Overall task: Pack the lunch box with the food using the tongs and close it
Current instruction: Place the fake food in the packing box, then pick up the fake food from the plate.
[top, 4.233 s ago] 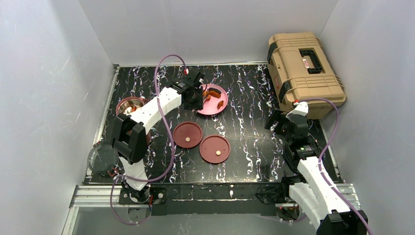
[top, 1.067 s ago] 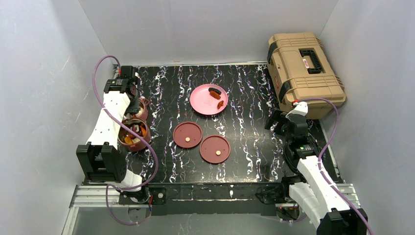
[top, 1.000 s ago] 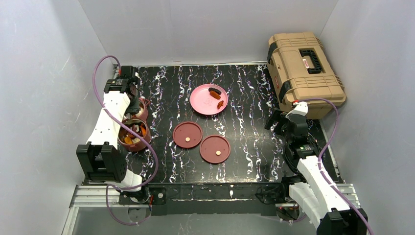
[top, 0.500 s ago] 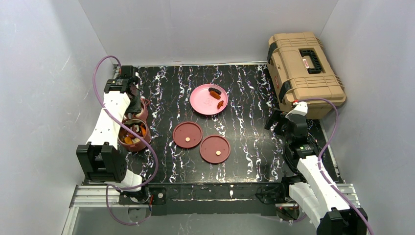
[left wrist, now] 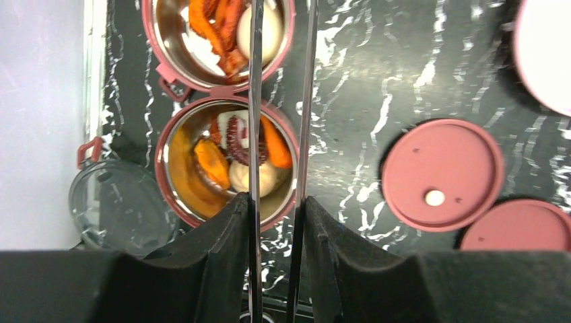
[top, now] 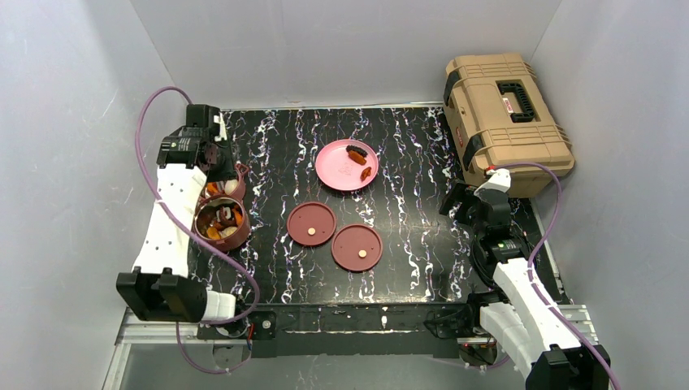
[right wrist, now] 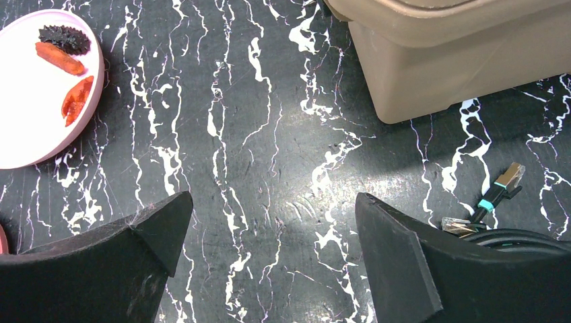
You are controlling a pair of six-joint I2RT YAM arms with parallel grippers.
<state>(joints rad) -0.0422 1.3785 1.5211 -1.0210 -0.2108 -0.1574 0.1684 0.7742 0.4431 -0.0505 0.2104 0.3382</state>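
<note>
so the black marbled table (top: 406, 154) fills the whole booth, and the tan toolbox (top: 505, 114) is parked ahead and to the right of the right gripper (right wrist: 273, 215), whose jaws are spread as wide as they go with only tabletop showing in the gap. Ahead-left of those jaws is the pink plate (right wrist: 34, 128). The two disc lids (left wrist: 441, 171) (left wrist: 522, 225) lie flat off to the right of the left gripper (left wrist: 276, 202). A smoky see-through lid (left wrist: 118, 205) sits to its left, just beside the near bowl (left wrist: 159, 168). That bowl is right ahead of the jaws and the far bowl (left wrist: 147, 20) is further out, the two look to be touching. The left jaws are pinched on the tongs (left wrist: 255, 101), both thin blades running out over the bowls, slightly apart. Food-wise: orange chunks (left wrist: 212, 165) in the near bowl, a pale bun (left wrist: 266, 30) in the far one, and a dark spiky bit (right wrist: 64, 38) plus orange-red strips (right wrist: 75, 99) on the plate
</note>
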